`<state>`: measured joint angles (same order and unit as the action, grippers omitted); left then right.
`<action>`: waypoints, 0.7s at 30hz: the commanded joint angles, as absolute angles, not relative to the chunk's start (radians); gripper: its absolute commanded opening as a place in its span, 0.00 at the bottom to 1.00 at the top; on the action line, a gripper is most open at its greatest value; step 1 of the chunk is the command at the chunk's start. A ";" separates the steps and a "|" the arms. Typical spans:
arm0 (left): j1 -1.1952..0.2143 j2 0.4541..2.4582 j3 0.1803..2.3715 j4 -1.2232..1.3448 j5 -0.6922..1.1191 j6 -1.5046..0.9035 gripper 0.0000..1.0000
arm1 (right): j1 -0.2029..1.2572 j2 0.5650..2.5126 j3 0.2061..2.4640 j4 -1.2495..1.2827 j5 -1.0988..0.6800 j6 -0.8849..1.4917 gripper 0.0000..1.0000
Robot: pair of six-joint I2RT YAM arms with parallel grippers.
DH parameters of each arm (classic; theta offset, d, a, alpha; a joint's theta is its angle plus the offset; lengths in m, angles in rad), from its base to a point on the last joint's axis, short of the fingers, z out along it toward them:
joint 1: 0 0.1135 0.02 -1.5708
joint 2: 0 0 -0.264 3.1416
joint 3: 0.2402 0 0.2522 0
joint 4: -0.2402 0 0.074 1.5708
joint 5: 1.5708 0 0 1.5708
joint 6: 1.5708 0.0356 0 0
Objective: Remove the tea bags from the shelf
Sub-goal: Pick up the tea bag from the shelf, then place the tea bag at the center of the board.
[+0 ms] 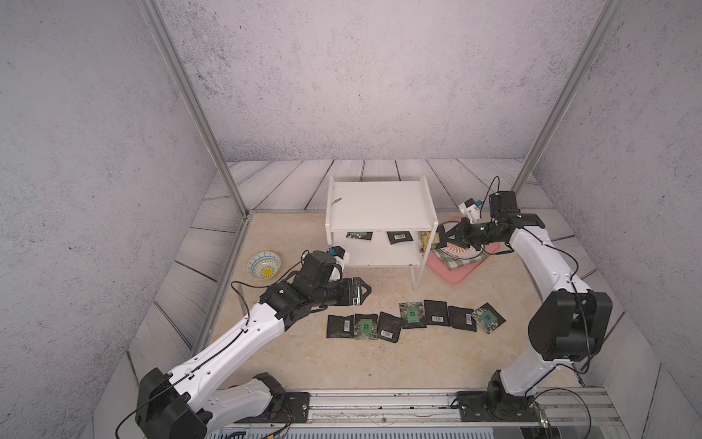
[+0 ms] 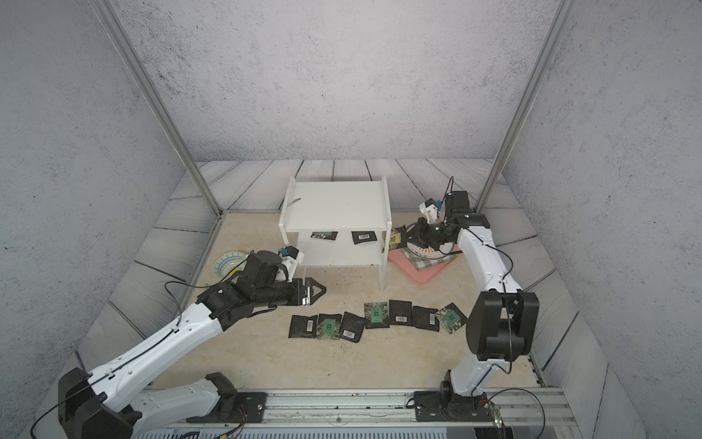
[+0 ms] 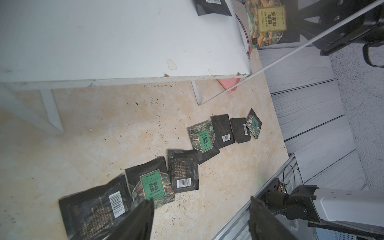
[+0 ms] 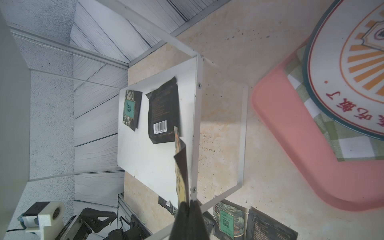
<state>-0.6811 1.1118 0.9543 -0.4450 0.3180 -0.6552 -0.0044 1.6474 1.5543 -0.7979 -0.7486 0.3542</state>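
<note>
The white shelf [image 1: 380, 205] stands mid-table. Its lower tier holds a green-labelled tea bag [image 1: 359, 235] and a black barcode tea bag [image 1: 399, 237], also seen in the right wrist view as the green one [image 4: 131, 108] and the black one [image 4: 164, 116]. My right gripper [image 1: 437, 237] is shut on a yellow-labelled tea bag [image 1: 426, 241] at the shelf's right edge; the right wrist view shows the bag [image 4: 180, 166] pinched on edge in that gripper [image 4: 188, 202]. My left gripper [image 1: 364, 290] hangs open in front of the shelf, above a row of several tea bags [image 1: 414, 319] lying on the table.
A pink tray [image 1: 456, 279] with a green checked cloth [image 1: 452, 262] and a plate [image 1: 461, 252] sits right of the shelf, under the right arm. A patterned bowl [image 1: 264, 265] lies at the left. Metal posts stand at the back corners.
</note>
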 commanded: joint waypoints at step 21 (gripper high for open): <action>-0.676 1.057 1.063 -0.411 0.392 -0.666 0.79 | -0.050 1.086 1.362 -0.741 -0.718 0.474 0.03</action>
<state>-0.6807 1.0668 1.0370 -0.4538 0.3435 -0.6563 -0.0582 1.1515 1.4021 -0.7807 -0.6643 0.4313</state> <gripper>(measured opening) 0.787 0.040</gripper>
